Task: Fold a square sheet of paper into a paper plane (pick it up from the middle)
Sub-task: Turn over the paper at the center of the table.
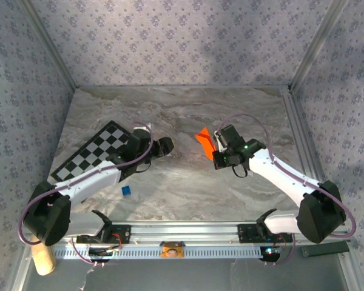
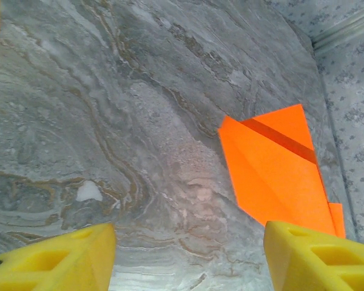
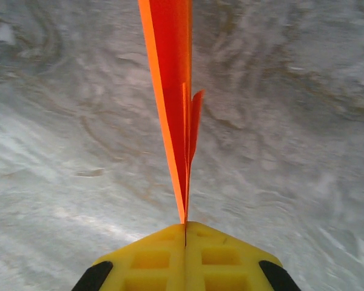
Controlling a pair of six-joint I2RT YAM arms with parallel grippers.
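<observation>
Paper (image 3: 170,73), folded to an orange point, is pinched between the closed fingers (image 3: 151,257) of the right gripper (image 3: 185,227) over the middle of the marble table (image 1: 170,188). The left gripper (image 2: 188,257) is held partly open just beside it.

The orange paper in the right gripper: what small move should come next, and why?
Probably the left gripper should ease toward the folded orange paper and take its free side. The right gripper is shut on it and holds it on edge, not flat on the table, so one arm alone can hardly crease it. The left jaws stand open, apart from the paper and facing it.
</observation>
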